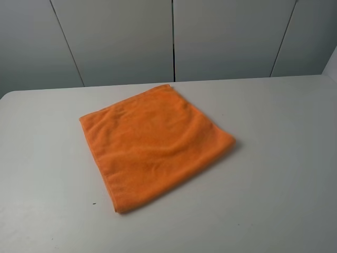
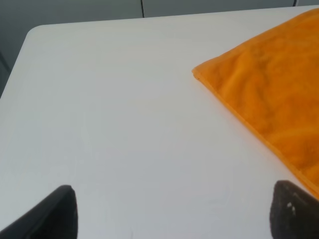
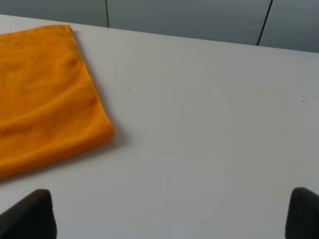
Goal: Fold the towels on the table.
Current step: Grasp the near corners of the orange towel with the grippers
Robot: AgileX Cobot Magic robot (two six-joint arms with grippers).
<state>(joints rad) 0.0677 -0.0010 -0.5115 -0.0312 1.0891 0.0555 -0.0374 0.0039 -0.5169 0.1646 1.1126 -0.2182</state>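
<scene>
The orange towel point(image 1: 155, 145) lies flat on the white table point(image 1: 284, 158), turned like a diamond, near the middle. It looks doubled over, with a thick edge at its near right side. No arm shows in the exterior high view. In the left wrist view the towel point(image 2: 271, 94) lies beyond the open left gripper point(image 2: 179, 214), whose fingertips point(image 2: 55, 211) stand wide apart above bare table. In the right wrist view the towel point(image 3: 45, 94) lies off to one side of the open right gripper point(image 3: 169, 214). Both grippers are empty.
Grey wall panels point(image 1: 174, 37) stand behind the table's far edge. The table's rounded far left corner point(image 2: 35, 32) shows in the left wrist view. A small dark speck point(image 1: 94, 203) lies on the table near the towel's near corner.
</scene>
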